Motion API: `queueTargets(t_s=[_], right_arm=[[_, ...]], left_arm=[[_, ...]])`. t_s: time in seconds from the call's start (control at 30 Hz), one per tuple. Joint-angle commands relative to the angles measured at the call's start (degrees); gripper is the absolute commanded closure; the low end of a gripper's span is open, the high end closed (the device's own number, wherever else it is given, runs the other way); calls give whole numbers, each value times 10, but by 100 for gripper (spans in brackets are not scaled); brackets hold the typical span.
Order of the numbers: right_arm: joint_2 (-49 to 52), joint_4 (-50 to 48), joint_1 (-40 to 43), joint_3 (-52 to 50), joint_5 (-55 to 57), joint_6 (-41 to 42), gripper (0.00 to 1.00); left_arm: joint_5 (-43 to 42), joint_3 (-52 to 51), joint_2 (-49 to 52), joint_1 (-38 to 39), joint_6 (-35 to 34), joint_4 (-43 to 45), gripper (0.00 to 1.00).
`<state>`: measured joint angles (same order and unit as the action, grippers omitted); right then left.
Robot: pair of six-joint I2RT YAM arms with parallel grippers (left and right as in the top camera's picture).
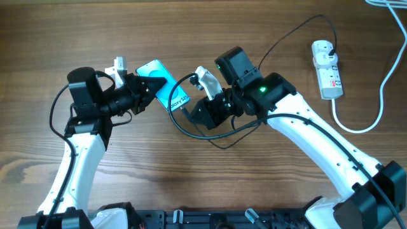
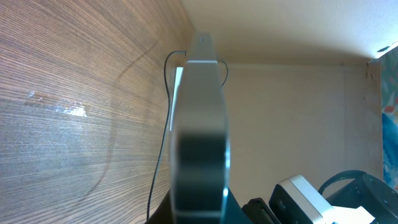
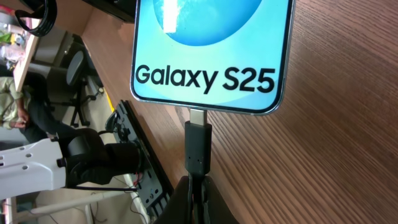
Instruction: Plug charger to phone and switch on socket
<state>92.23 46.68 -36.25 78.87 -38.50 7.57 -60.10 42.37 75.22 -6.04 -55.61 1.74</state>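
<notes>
The phone [image 1: 164,88] with its teal screen and "Galaxy S25" text is held tilted above the table. My left gripper [image 1: 147,89] is shut on its long side; in the left wrist view I see the phone [image 2: 200,137] edge-on. My right gripper [image 1: 194,113] is shut on the charger's black plug [image 3: 198,148], whose tip sits just outside the port at the phone's bottom edge [image 3: 211,68]. The thin black charger cable [image 1: 280,41] runs back to the white socket [image 1: 327,69] at the far right.
A thicker white cord [image 1: 381,95] loops from the socket off the top right. The black cable [image 1: 216,141] also loops on the table below the right gripper. A black rail [image 1: 191,219] lies along the table's front edge.
</notes>
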Motion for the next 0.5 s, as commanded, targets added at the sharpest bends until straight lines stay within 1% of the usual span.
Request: queueTargets(t_s=[0.0, 0.47], right_arm=[[-6, -10, -1, -2, 4, 5, 95], [-5, -1, -1, -2, 0, 5, 96]], left_arm=[[-31, 8, -1, 2, 14, 3, 96], [-31, 8, -1, 2, 14, 3, 96]])
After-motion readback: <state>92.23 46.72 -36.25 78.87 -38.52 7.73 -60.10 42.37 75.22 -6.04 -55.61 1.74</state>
